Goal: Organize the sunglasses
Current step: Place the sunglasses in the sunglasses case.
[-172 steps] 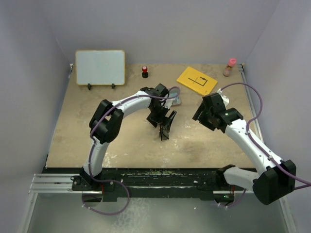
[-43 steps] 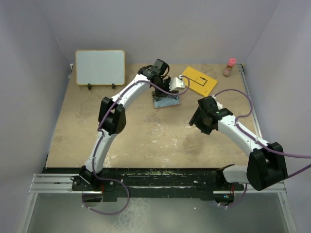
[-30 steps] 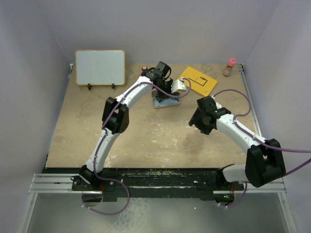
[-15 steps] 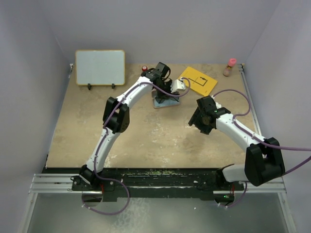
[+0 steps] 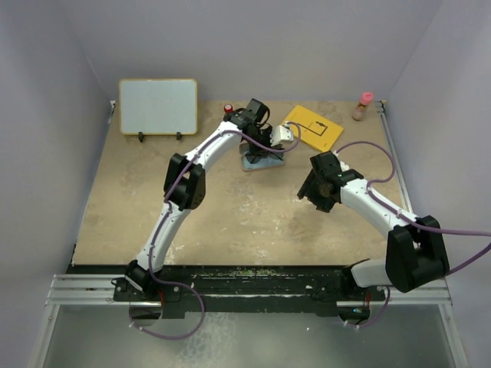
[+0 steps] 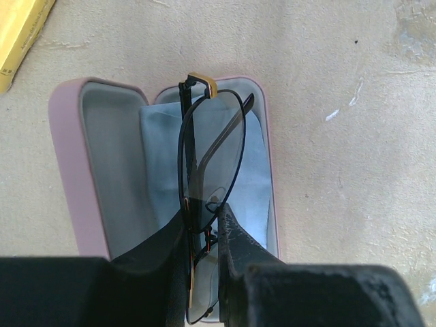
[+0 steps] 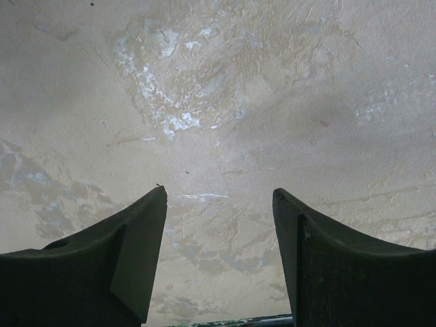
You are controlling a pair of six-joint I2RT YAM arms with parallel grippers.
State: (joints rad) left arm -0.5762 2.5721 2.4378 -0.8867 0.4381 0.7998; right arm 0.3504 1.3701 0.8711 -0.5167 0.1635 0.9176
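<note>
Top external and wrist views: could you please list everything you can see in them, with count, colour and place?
sunglasses: one, dark wire frame with greyish lenses, gripped over the open case
case: one, pink, open on the table at centre back
cloth: one, light blue, lying inside the case
whiteboard: one, white with a tan frame, back left
flat card: one, yellow with black lines, back right of centre
small object: one, red and black, at the back, partly behind the left arm
bottle: one, pink cap, back right corner
table: one, beige
left gripper: one, black, shut on the sunglasses
right gripper: one, black, open above bare table
</note>
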